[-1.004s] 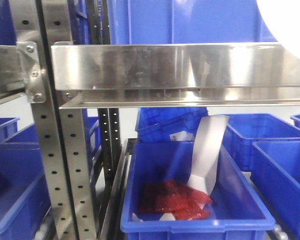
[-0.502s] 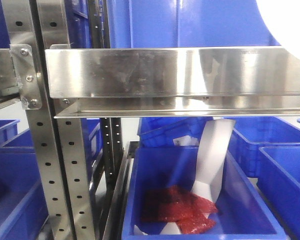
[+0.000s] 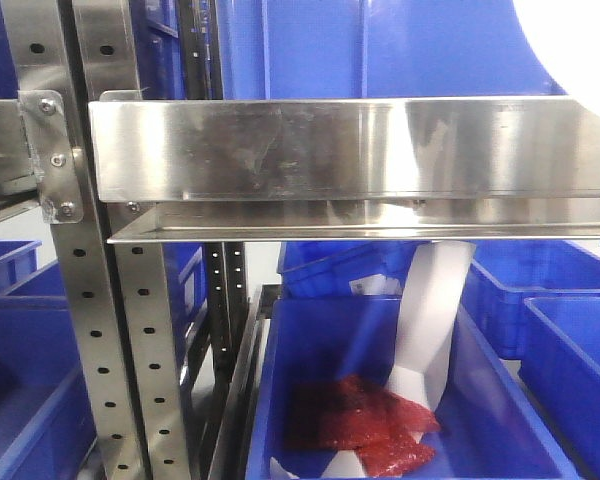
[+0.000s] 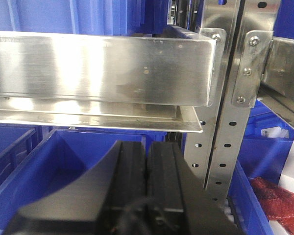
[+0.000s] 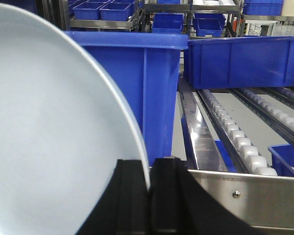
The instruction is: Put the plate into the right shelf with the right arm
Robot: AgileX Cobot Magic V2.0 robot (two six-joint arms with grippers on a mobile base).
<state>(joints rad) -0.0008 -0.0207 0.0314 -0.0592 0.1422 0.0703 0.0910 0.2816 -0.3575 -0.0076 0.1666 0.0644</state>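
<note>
My right gripper (image 5: pixel 149 171) is shut on the rim of the plate (image 5: pixel 49 137), a pale bluish-white disc held on edge that fills the left of the right wrist view. Its edge also shows as a white patch at the top right of the front view (image 3: pixel 578 40). The plate is above the steel rail (image 5: pixel 245 198) of the right shelf (image 3: pixel 330 150), next to a blue bin (image 5: pixel 137 83) on that level. My left gripper (image 4: pixel 147 156) is shut and empty, below the shelf rail (image 4: pixel 98 68) over a blue bin (image 4: pixel 34 166).
Perforated steel uprights (image 3: pixel 130 330) stand at the left. A lower blue bin (image 3: pixel 410 400) holds red packets (image 3: pixel 360 420) and a white sheet (image 3: pixel 430 310). Roller tracks (image 5: pixel 235 132) and another blue bin (image 5: pixel 245 61) lie on the upper level.
The front view has shifted slightly: the shelf rail sits a little lower and further left in frame, and the lower bin has slid down. The plate's patch stays at the top right.
</note>
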